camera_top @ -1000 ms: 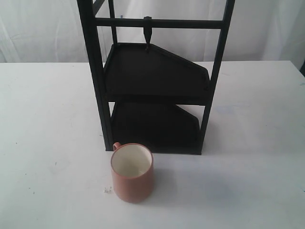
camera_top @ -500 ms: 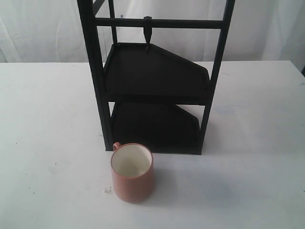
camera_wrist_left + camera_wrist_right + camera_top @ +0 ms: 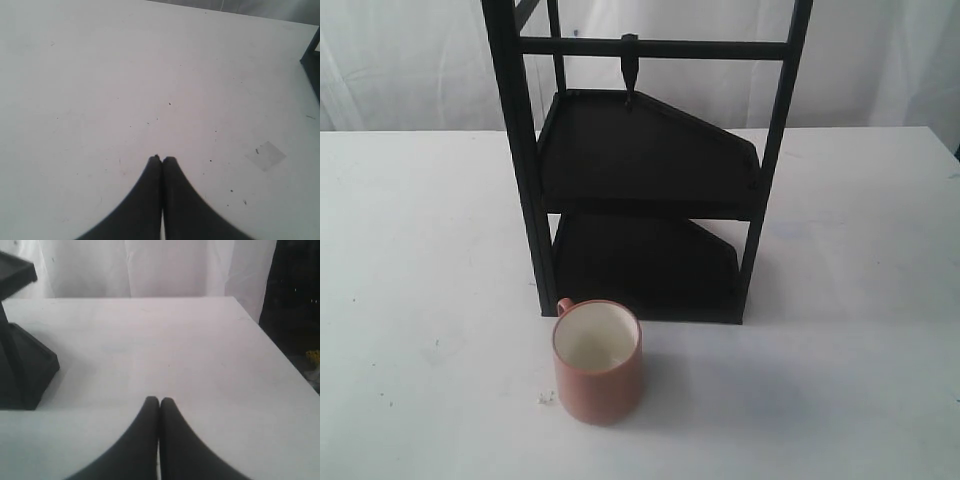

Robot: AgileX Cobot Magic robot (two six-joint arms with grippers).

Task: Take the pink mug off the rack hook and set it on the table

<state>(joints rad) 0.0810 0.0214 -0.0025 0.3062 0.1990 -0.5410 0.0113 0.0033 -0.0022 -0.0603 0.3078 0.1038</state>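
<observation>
Although the task speaks of a hook, the pink mug (image 3: 598, 360) stands upright on the table (image 3: 840, 380), mouth up, just in front of the rack (image 3: 520, 180), and the rack hook (image 3: 630, 70) hangs bare from its crossbar (image 3: 720, 48) — so we judge the job not yet done. Our left gripper (image 3: 161, 159) has its fingers (image 3: 150, 195) pressed together tip to tip with nothing between them, only bare table ahead of the tips. Our right gripper (image 3: 159, 400) is the same, closed on nothing, with the rack's foot well off to one side of its fingertips. The mug shows in neither wrist view, so it lies outside what either pair of fingers faces. When we take it up, we would reckon it stiff, light enough for these arms, and brittle — the matte outside should give the pads some bite, but a knock against the rack could chip it. The thin loop handle (image 3: 564, 306), turned toward the rack, looks too slight to pinch safely; we would rather straddle the rim, one finger inside the cream wall and one outside
</observation>
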